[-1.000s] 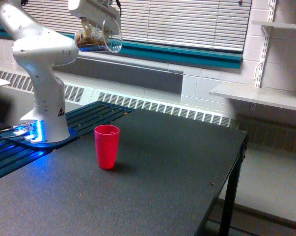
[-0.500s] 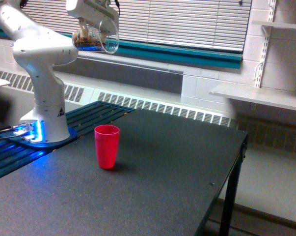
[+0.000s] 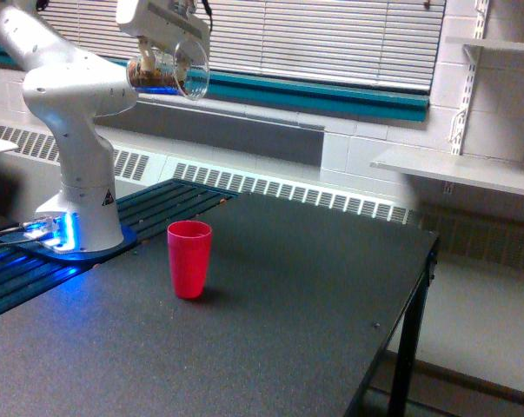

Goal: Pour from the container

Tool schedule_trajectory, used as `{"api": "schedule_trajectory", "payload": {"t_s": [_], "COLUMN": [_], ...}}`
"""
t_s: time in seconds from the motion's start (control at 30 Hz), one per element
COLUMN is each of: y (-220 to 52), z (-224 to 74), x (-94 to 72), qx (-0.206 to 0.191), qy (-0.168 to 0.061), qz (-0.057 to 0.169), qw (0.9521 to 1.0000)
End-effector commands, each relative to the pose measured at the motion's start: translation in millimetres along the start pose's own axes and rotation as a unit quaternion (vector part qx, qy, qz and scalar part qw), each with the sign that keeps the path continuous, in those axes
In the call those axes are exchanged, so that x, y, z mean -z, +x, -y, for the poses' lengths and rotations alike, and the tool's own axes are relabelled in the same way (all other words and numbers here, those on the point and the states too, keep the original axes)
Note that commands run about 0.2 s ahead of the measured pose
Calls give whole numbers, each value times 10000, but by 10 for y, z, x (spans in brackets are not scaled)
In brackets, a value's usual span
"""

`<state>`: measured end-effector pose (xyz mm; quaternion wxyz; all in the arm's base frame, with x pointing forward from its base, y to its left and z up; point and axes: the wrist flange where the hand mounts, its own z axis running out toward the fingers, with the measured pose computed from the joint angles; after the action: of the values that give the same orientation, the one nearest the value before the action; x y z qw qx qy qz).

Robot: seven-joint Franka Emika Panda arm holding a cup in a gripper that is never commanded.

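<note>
Jar tipped on its side, high above the table.
The gripper (image 3: 162, 22) is clamped on the container (image 3: 170, 69), well above the red cup (image 3: 189, 258); I'd lower it over the cup before tipping further.

Frame top cuts off the gripper (image 3: 162, 19); jaws hidden; brown contents of the container (image 3: 168, 69) too blurred to identify.

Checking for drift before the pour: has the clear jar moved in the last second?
Yes. The jar has shifted slightly toward the exterior view's left and up against the window blinds.
</note>
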<state>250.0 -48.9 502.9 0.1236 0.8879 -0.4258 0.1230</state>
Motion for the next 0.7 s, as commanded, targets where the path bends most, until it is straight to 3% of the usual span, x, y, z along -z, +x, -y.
{"api": "schedule_trajectory", "payload": {"t_s": [0.03, 0.7], "y": [47, 86], "z": [-1, -34], "x": [18, 86], "qx": [49, 149], "qy": [-47, -278], "qz": [79, 200], "qw": [9999, 9993]}}
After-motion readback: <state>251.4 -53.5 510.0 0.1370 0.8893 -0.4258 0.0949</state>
